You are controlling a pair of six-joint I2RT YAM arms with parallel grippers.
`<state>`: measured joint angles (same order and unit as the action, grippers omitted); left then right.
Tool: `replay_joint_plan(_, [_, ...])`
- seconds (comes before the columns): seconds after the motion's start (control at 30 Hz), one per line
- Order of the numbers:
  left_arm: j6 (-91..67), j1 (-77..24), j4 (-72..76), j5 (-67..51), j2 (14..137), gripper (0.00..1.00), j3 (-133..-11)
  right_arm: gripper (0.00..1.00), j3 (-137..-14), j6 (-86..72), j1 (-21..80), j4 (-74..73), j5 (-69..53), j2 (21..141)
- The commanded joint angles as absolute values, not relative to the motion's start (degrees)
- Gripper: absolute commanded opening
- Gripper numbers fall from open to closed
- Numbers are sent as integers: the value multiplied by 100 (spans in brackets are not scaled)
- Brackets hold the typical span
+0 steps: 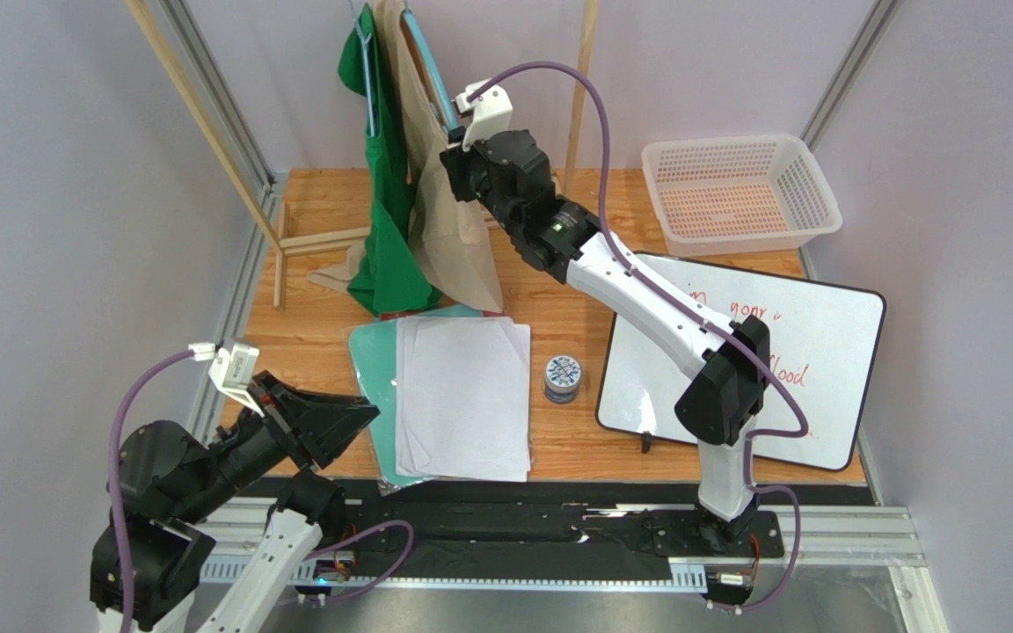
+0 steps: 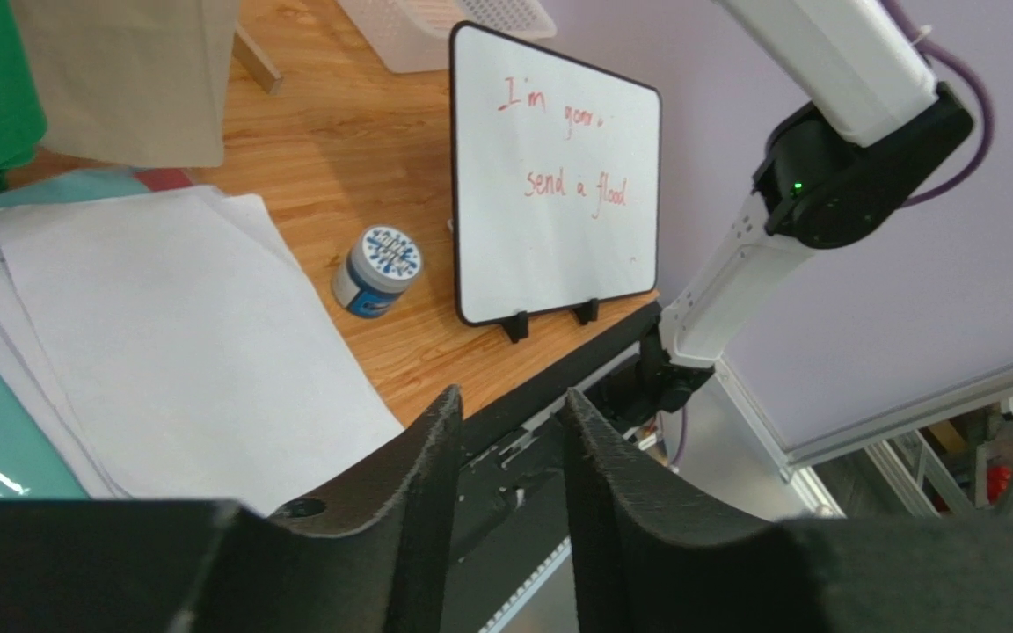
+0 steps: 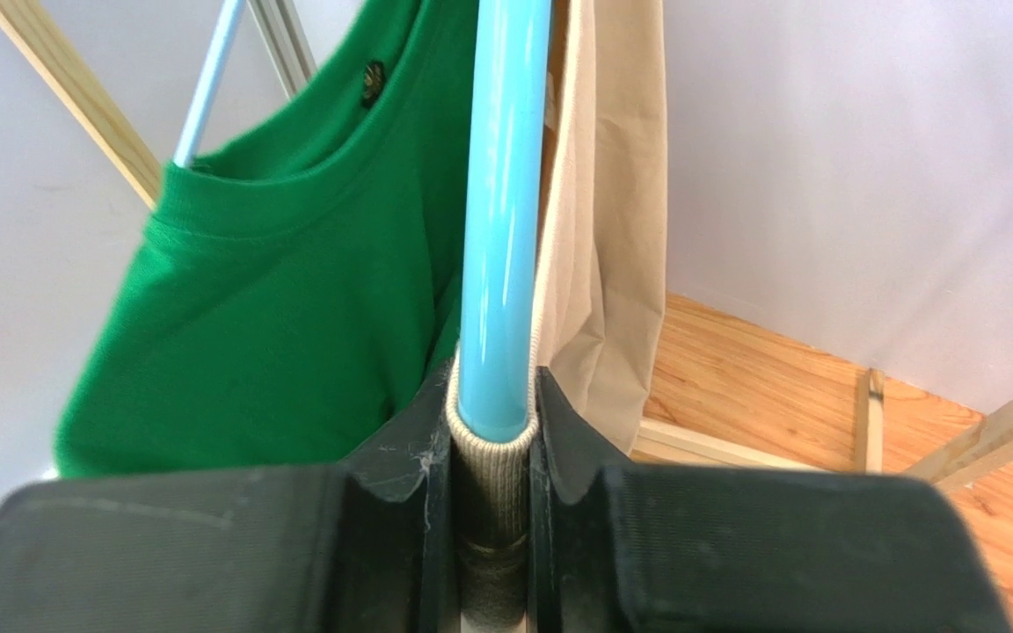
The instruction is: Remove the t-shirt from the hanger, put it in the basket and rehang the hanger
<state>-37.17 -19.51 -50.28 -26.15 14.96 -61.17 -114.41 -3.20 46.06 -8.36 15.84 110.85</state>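
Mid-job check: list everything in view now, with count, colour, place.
green t-shirt: 1, green, hanging far left
beige t-shirt: 1, beige, hanging right of the green one
hangers: 2, light blue, one inside the beige collar, one in the green t-shirt
rack: 1, pale wood, far left
basket: 1, white, far right
whiteboard: 1, white, red writing, right
jar: 1, blue-white lid, beside whiteboard
papers: stack, white, centre, on teal folder
left gripper: 1, black, open, near left
right gripper: 1, black, shut on beige t-shirt collar

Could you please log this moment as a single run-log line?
right tool: shut on beige t-shirt collar and blue hanger | left tool: open, empty | green t-shirt: hanging alongside
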Motion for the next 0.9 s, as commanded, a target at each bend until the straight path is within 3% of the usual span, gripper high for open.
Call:
replay_joint_plan(0.0, [-3832,-1925,-4817,-2865,1705,34,-6521,0,-11848,-483,4632,-413,1679,10741])
replay_joint_plan(0.37, [-4025,-1925,-4474,-2970,1960,15,-6320,0,-9976,-1800,4492,1204,1267,9694])
replay_joint_plan(0.87, [-3999,-1925,-4562,-3120,1942,13,-6337,0,-9414,-4894,3911,2742,88,9651])
